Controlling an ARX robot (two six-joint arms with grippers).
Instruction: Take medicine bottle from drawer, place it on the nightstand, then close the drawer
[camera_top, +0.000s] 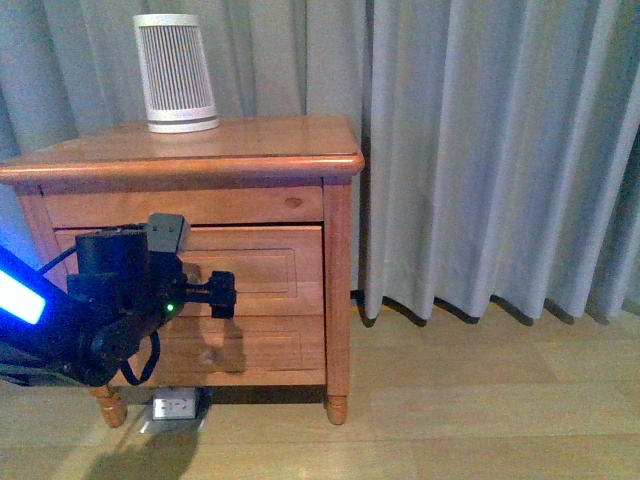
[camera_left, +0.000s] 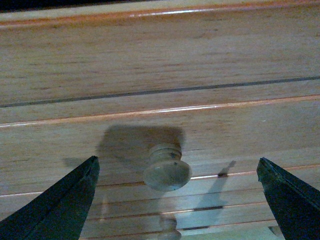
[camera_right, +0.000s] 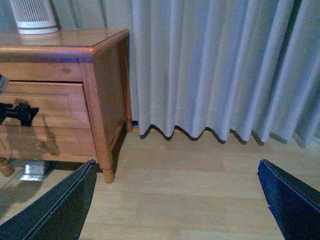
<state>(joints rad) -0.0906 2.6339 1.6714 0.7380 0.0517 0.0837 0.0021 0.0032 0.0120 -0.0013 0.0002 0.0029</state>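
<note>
The nightstand (camera_top: 300, 150) stands at the left against the curtain. Its upper drawer (camera_top: 270, 265) looks shut or barely ajar, and I cannot tell which. The medicine bottle is out of view. My left gripper (camera_top: 222, 293) is open, right in front of the drawer front. In the left wrist view its fingers (camera_left: 60, 210) stand wide on either side of the drawer's round knob (camera_left: 167, 170) without touching it. My right gripper (camera_right: 176, 162) is open and empty over the bare floor to the right of the nightstand. It is not in the front view.
A white slatted cone (camera_top: 175, 72) stands at the back left of the nightstand's top. A small grey box (camera_top: 175, 408) lies on the floor under the nightstand. Grey curtains (camera_top: 480, 150) hang behind and to the right. The wood floor (camera_top: 450, 400) lies in front.
</note>
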